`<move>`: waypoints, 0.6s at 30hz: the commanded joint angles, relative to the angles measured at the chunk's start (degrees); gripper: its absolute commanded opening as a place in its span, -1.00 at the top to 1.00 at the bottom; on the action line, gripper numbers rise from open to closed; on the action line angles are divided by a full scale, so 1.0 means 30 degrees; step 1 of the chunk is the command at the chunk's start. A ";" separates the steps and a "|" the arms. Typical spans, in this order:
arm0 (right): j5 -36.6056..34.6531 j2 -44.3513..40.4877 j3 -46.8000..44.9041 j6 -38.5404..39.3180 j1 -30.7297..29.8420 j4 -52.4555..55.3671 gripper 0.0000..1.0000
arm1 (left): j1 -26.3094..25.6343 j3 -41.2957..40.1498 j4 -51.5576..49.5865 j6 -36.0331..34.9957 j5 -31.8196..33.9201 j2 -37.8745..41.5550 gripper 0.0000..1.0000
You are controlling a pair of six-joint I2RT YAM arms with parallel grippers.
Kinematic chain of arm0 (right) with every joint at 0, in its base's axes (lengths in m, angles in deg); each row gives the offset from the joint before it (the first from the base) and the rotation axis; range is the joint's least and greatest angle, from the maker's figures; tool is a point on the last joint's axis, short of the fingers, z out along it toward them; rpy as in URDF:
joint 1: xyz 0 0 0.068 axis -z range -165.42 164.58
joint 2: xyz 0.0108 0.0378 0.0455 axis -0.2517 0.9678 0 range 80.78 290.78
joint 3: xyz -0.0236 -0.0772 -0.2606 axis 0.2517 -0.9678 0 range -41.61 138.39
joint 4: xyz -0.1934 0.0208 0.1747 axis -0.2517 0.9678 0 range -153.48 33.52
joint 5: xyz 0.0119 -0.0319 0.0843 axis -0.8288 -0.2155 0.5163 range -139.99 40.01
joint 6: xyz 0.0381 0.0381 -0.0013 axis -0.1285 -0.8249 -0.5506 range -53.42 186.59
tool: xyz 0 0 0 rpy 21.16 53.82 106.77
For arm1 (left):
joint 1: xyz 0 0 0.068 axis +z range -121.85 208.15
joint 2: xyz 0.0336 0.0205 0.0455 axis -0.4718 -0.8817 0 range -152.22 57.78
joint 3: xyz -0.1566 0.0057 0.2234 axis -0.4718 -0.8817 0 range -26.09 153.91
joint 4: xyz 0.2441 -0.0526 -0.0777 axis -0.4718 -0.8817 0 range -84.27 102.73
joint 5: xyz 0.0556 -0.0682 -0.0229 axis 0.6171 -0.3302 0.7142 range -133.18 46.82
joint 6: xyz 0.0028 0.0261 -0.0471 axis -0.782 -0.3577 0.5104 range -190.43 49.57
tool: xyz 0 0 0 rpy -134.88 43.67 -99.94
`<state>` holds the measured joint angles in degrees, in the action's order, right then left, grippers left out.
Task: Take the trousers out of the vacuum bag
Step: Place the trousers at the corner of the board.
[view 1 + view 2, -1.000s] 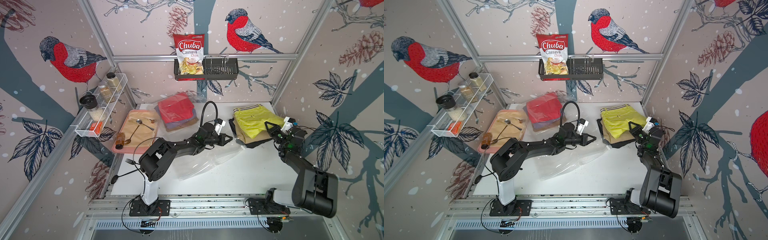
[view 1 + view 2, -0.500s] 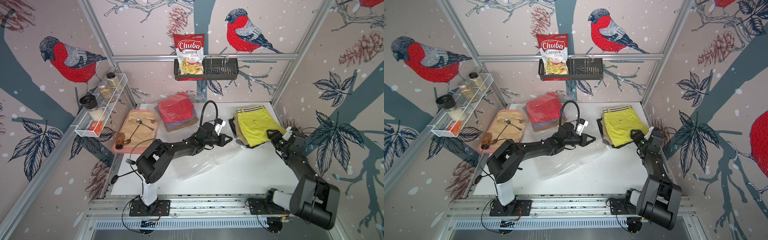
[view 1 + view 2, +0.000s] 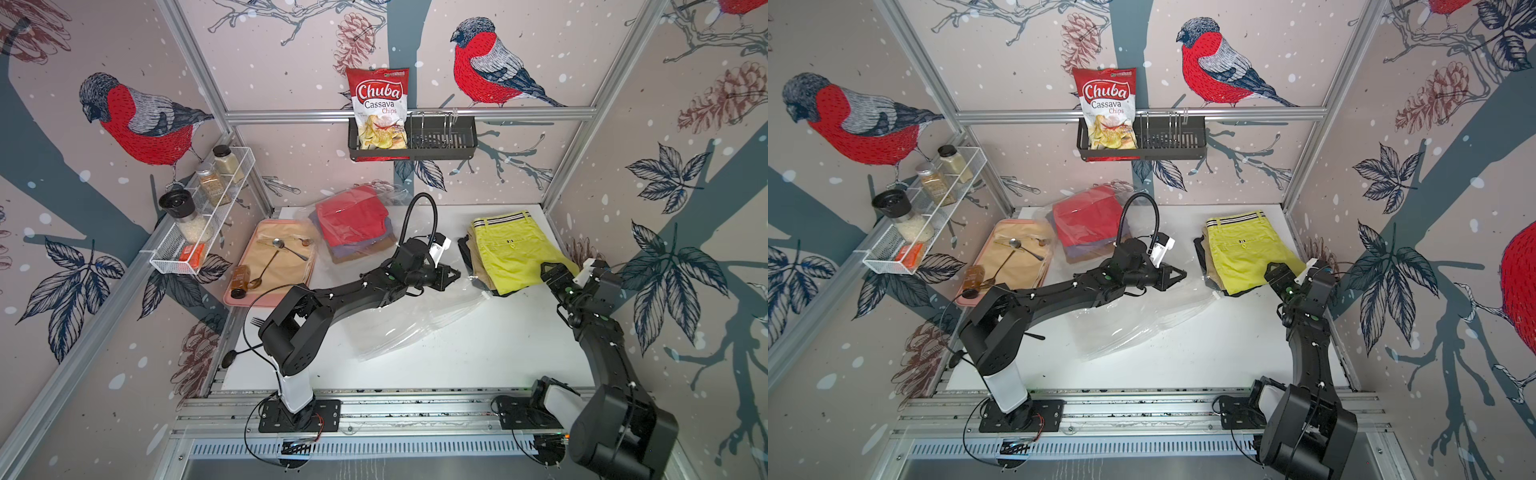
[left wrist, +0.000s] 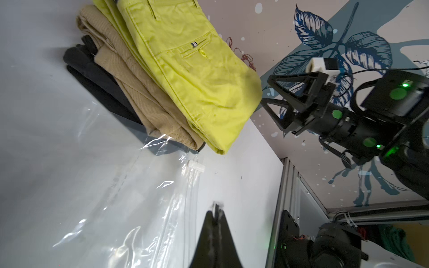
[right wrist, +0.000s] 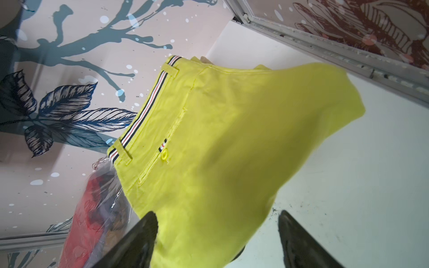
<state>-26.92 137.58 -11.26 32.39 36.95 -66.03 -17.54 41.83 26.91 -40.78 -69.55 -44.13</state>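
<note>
Nearest the front, the white surface [image 3: 498, 353] carries the flat, empty end of the vacuum bag [image 3: 415, 320], its clear film crinkled and glossy. The bag runs from the middle of the surface back and to the left. A small white zip slider [image 4: 196, 166] sits at the bag's edge, just in front of the right-hand pile.

Over the bag's middle the left claw [image 3: 455, 275] is clenched, its tips pressed together. Bare white surface shows right around the tips in the left wrist view, and they pinch no film.

At the right, the right claw [image 3: 547, 275] is released. Its fingers [image 5: 144, 232] stand wide apart at the near corner of the yellow trousers [image 3: 511, 249], gripping nothing. These trousers lie flat on top of a pile outside the bag, over the tan trousers [image 4: 130, 76] and the black trousers [image 4: 88, 72], which poke out on the side toward the bag.

Further back on the left, the bag's far end holds a second pile. The red trousers [image 3: 353, 216] are on top, the purple trousers [image 3: 361, 249] below them and the mustard-brown trousers [image 3: 357, 258] lowest, all under the film.

Left of that pile a pink tray [image 3: 237, 297] holds spoons. On the back wall a chips packet [image 3: 378, 112] stands in a black basket [image 3: 453, 151].
</note>
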 commanded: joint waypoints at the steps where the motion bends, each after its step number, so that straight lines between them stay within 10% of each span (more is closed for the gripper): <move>1: 0.0798 -0.0945 -0.0685 0.0514 -0.0420 -0.1570 -0.67 | 0.0172 -0.0188 -0.1170 -0.1005 0.0744 0.0560 0.97; 18: 0.2593 0.9923 0.4592 0.1642 -0.3384 -0.3129 -0.70 | 0.0315 -0.0841 -0.1876 -0.1268 0.1435 0.1076 0.96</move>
<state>-20.61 163.06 0.54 36.59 27.22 -73.89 -16.91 39.36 22.21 -43.38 -65.99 -41.57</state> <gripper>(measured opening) 0.852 0.049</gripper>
